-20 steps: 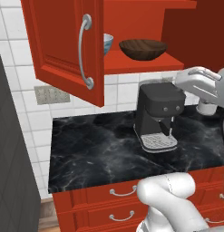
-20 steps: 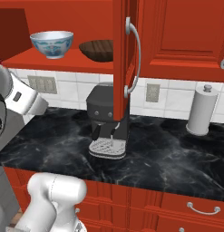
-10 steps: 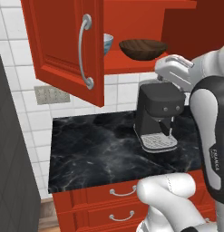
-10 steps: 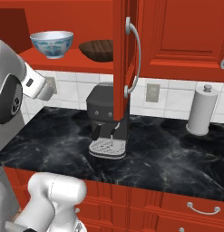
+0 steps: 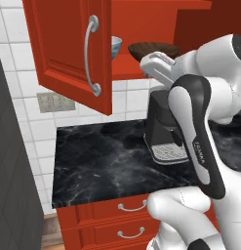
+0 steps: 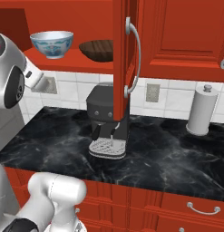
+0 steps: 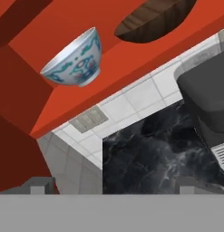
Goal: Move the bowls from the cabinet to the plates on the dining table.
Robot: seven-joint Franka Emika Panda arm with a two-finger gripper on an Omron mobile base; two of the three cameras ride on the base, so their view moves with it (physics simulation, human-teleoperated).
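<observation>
While we are looking along the hand, the pincer (image 7: 111, 186) is standing with its two light grey tips as far apart as they go, one tip at each lower side of the hand view, and nothing is lying between them or touching them. We are seeing the white bowl with the blue pattern (image 7: 76, 59) sitting upright on the red shelf (image 7: 131, 59) of the cabinet (image 5: 68, 53), well apart from the pincer. The dark brown wooden bowl (image 7: 154, 20) is resting on the same shelf just beside it, the two near each other but apart. From the right base view we are finding the patterned bowl toward the open left end of the shelf and the wooden bowl nearer the open cabinet door (image 6: 124, 59), whose curved silver handle (image 6: 133, 56) is facing us. In the left base view the white arm (image 5: 200, 122) is reaching up in front of the coffee machine (image 6: 106, 120), which is standing on the black marble counter (image 6: 177, 158) below the shelf. A paper towel roll (image 6: 202, 111) is standing at the far right of that counter, against the tiled wall.
</observation>
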